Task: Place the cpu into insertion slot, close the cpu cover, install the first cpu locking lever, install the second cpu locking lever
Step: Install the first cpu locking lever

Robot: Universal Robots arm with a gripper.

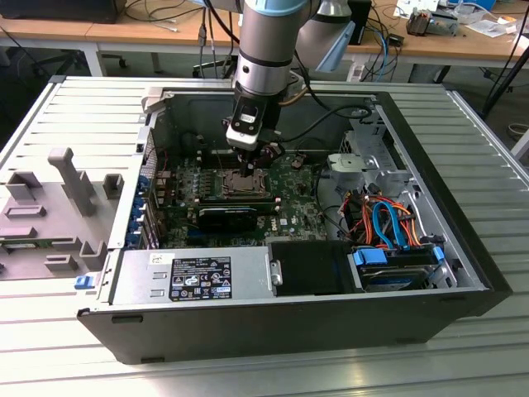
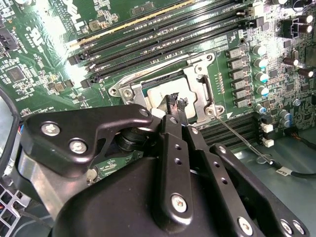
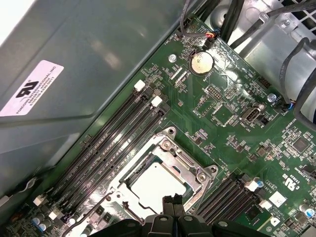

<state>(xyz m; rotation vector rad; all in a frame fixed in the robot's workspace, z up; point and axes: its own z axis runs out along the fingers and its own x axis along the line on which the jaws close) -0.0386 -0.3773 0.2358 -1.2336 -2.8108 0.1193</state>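
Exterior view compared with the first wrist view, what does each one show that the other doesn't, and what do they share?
Exterior view: the whole open computer case, the robot arm reaching down into it, the labelled power supply box, and blue and orange cables.
First wrist view: a coin battery on the green board and a white sticker on the case's inner wall.
Shared: the gripper, shut, over the square metal cover, which lies flat over the chip.

One robot arm (image 1: 264, 50); one open computer case (image 1: 248, 327); one motherboard (image 1: 310, 186); one cpu (image 3: 158, 190); one cpu cover (image 2: 201, 91); two banks of memory slots (image 3: 106, 145); one coin battery (image 3: 202, 61); one labelled power supply (image 1: 194, 277); one grey plastic fixture (image 1: 58, 207).
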